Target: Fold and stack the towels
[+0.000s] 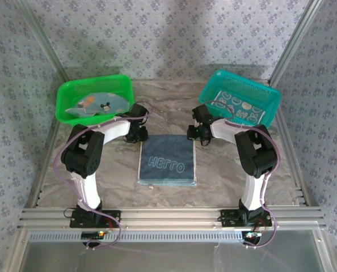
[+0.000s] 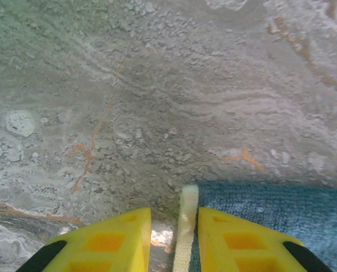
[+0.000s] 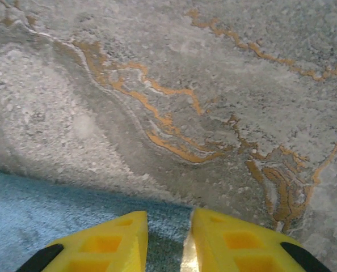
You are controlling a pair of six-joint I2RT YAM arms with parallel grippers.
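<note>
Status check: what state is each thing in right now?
Blue towel: spread flat, far corners not gripped.
Left tool: part open at the far-left corner.
Right tool: part open at the far-right corner.
Green basket: upright, towels inside.
Teal basket: upright, towels inside.

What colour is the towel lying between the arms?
Dark blue towel with pale lettering, clearest in the top external view.

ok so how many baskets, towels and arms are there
baskets: 2, green basket and teal basket
towels showing: 3, dark blue towel between the arms, pale towel in the green basket, teal towel in the teal one; any beneath are hidden
arms: 2, left arm and right arm
total: 7
</note>
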